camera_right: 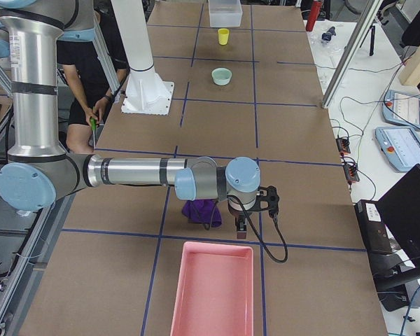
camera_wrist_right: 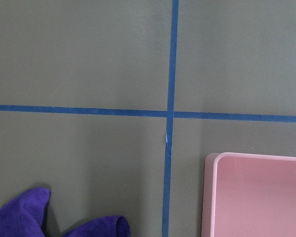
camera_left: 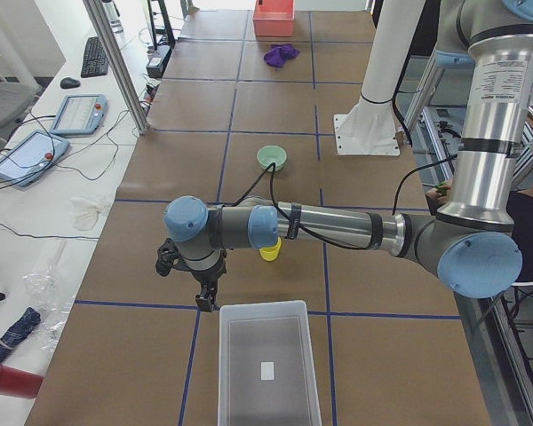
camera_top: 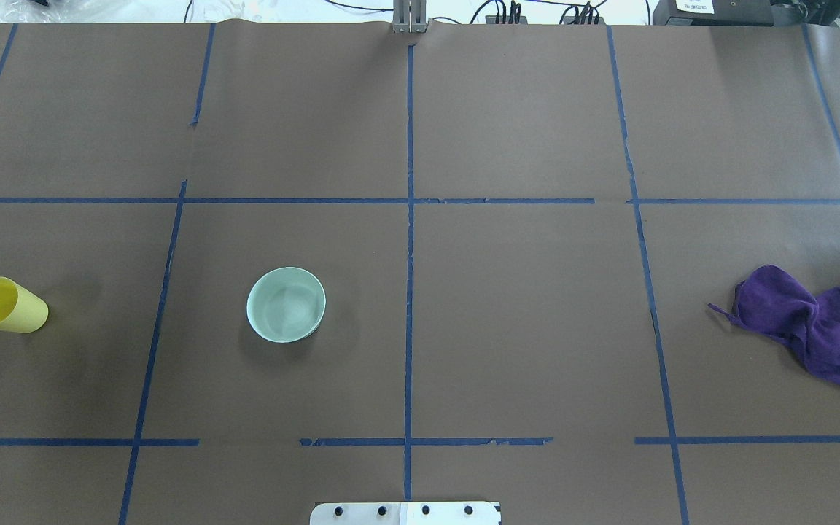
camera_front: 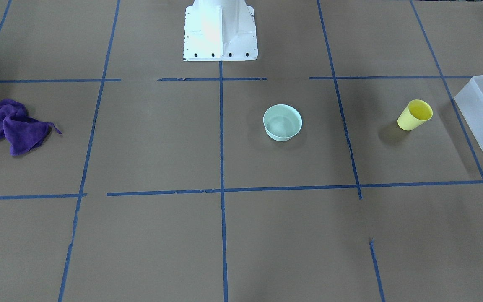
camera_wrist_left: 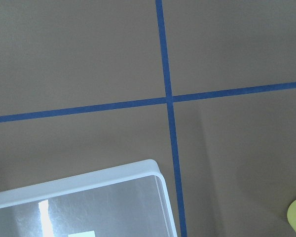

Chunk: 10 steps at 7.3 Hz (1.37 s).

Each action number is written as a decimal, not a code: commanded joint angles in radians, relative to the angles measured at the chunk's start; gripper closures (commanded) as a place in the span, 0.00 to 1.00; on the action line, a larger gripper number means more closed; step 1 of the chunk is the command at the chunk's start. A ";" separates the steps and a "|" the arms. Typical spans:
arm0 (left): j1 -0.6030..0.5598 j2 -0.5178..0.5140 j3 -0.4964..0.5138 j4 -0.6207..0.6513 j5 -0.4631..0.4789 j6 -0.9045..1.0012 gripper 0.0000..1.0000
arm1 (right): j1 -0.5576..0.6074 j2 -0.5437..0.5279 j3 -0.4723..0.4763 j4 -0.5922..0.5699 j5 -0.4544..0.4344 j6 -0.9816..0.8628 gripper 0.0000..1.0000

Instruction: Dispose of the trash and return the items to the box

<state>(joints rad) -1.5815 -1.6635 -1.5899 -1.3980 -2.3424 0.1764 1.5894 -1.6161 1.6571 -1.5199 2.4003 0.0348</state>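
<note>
Overhead exterior: brown table (camera_top: pixel 522 328), blue tape grid (camera_top: pixel 409 292), bowl (camera_top: pixel 286 304), cables (camera_top: pixel 496 13) beyond.

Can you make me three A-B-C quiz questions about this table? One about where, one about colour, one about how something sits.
1. What stands nearest the box? A bowl, B cup, C cloth.
2. What colour is the cloth? A purple, B red, C green.
3. How does the bowl sit? A upside down, B open side up, C inside the cup.
Answers: B, the cup stands closest to the box; A, the cloth is purple; B, its hollow faces up.
</note>
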 commanded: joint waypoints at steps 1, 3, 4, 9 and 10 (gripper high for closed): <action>0.002 -0.016 -0.018 -0.012 -0.001 -0.009 0.00 | 0.003 0.002 0.003 -0.016 -0.001 0.008 0.00; 0.014 -0.044 -0.045 -0.054 0.000 -0.179 0.00 | 0.001 0.001 0.016 -0.013 0.005 0.013 0.00; 0.075 0.021 -0.108 -0.143 -0.005 -0.306 0.00 | 0.001 0.004 0.018 -0.009 0.006 0.014 0.00; 0.465 0.269 -0.136 -0.818 0.066 -0.947 0.03 | 0.001 -0.005 0.062 -0.016 0.008 0.017 0.00; 0.492 0.306 -0.136 -0.878 0.077 -0.978 0.04 | 0.003 -0.007 0.063 -0.016 0.011 0.017 0.00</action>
<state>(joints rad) -1.1552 -1.4003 -1.7250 -2.1886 -2.2924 -0.7177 1.5913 -1.6203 1.7167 -1.5352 2.4085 0.0519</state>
